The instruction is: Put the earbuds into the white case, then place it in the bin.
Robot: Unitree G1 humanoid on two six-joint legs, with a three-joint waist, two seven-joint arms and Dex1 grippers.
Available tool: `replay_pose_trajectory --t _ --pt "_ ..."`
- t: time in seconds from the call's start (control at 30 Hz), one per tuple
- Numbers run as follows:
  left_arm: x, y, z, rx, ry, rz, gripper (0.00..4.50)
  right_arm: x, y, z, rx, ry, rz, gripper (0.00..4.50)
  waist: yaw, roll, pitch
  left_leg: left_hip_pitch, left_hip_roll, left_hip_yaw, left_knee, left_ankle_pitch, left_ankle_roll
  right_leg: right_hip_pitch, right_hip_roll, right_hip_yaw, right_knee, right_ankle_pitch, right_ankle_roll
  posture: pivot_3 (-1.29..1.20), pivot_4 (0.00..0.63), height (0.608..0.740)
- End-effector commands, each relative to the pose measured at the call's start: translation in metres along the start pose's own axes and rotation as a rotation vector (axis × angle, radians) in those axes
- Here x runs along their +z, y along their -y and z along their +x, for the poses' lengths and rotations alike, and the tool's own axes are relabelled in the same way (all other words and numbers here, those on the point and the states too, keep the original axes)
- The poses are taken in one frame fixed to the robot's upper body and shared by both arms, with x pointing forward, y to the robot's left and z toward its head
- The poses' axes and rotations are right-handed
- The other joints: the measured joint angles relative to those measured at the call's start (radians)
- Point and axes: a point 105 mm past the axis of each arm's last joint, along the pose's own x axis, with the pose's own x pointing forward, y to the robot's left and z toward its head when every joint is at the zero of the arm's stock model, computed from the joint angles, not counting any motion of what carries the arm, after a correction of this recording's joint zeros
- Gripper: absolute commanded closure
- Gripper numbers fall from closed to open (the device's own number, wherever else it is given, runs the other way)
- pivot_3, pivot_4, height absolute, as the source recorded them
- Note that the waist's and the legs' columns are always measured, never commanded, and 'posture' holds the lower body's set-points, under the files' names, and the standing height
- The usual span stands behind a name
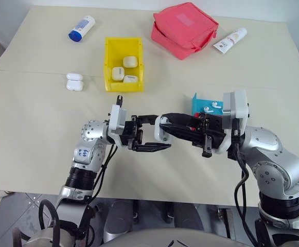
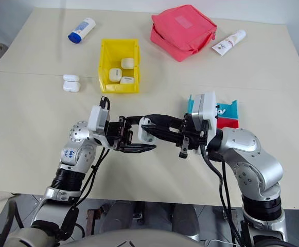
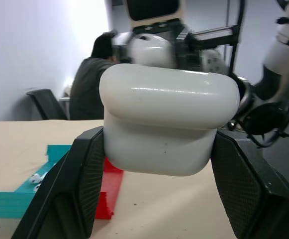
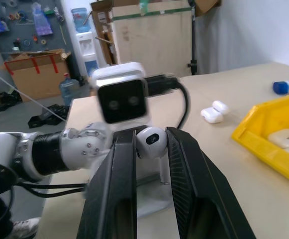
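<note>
- Head views: the two arms meet over the middle of the pale worktop (image 1: 31, 154), claws pointing at each other.
- The left claw (image 1: 152, 133) has its two black fingers spread around a white case (image 2: 148, 129), one finger above it and one below.
- The right claw (image 2: 157, 123) reaches in from the right with its fingers nearly together; their tips lie right at the case.
- Just behind the right arm sits a blue tray (image 1: 200, 105) with two earbuds (image 1: 211, 107) lying in it, and a red tray (image 2: 226, 123) beside it.
- The yellow bin (image 1: 108, 64) stands well behind the arms, with three cream-white cases inside. Left of the bin, on the worktop, lies another white case (image 1: 74, 82) with its lid open.
- Farther back: a white bottle with a blue cap (image 1: 82, 28), a red pouch (image 1: 184, 30) and a white tube (image 1: 230, 40).
- Left wrist view: the case (image 3: 166, 117) is gripped between the two dark fingers (image 3: 79, 184), one against each side. The blue tray (image 3: 22, 191) with an earbud in it and the red tray (image 3: 107, 191) lie on the worktop beyond. A person (image 3: 87, 84) sits in the background.
- Right wrist view: the right claw's fingers (image 4: 122, 184) pinch a small round white piece (image 4: 151, 142), apparently an earbud, between their tips. The case is below and behind it. The bin (image 4: 273, 144) and the spare case (image 4: 213, 111) lie off to one side.
</note>
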Motion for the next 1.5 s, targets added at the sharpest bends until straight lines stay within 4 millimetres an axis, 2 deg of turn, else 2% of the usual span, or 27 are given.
replay_pose_trajectory --t 0.03,0.37,0.6,0.87,1.0,1.03,1.1,1.5 --pt "0.015 0.002 0.009 -0.052 0.060 0.062 1.68 -0.006 0.002 -0.002 -0.019 -0.016 0.009 4.00 -0.001 0.000 0.000 0.000 0.000 0.000 0.000 0.000 0.000 0.000 0.000 0.000 0.000 0.000 0.000 0.00 0.150 0.740" --pt "0.025 -0.011 0.006 0.014 0.084 0.089 1.68 -0.032 0.005 -0.018 -0.038 -0.142 0.046 4.00 -0.001 0.000 0.000 0.000 0.000 0.000 0.000 0.000 0.000 0.000 0.000 0.000 0.000 0.000 0.000 0.00 0.150 0.740" --pt "0.028 -0.017 0.005 0.032 0.083 0.123 1.68 -0.041 0.013 -0.021 -0.028 -0.218 0.053 4.00 -0.001 0.000 0.000 0.000 0.000 0.000 0.000 0.000 0.000 0.000 0.000 0.000 0.000 0.000 0.000 0.00 0.150 0.740" --pt "0.021 -0.018 0.004 0.044 0.046 0.112 1.68 -0.033 0.015 -0.011 0.042 -0.262 -0.015 4.00 0.000 0.000 0.000 0.000 0.000 0.000 0.000 0.000 0.000 0.000 -0.001 -0.001 -0.001 0.000 0.000 0.00 0.150 0.740" --pt "0.019 -0.020 0.003 0.053 0.030 0.105 1.68 -0.021 0.014 -0.005 0.066 -0.246 -0.059 4.00 0.000 0.000 0.000 0.000 0.000 -0.001 0.000 0.000 0.000 0.000 -0.001 -0.001 -0.001 0.000 0.000 0.00 0.150 0.740" --pt "0.019 -0.020 0.003 0.054 0.030 0.105 1.68 -0.020 0.014 -0.004 0.069 -0.245 -0.065 3.29 0.000 0.000 0.000 0.000 0.000 -0.001 0.000 0.000 0.000 0.000 -0.001 -0.001 -0.001 0.000 0.000 0.00 0.150 0.740" --pt "0.019 -0.020 0.003 0.056 0.029 0.106 1.68 -0.019 0.015 -0.003 0.072 -0.248 -0.075 2.73 0.000 0.000 0.000 0.000 0.000 -0.001 0.000 0.000 0.000 0.000 -0.001 -0.001 -0.001 0.000 0.000 0.00 0.150 0.740" --pt "0.011 -0.024 -0.009 0.088 -0.010 0.090 1.68 0.000 0.016 0.000 0.072 -0.235 -0.144 2.73 0.000 0.000 0.000 0.000 0.000 -0.001 0.000 0.000 0.000 0.000 -0.001 -0.002 -0.001 0.000 0.000 0.00 0.150 0.740"
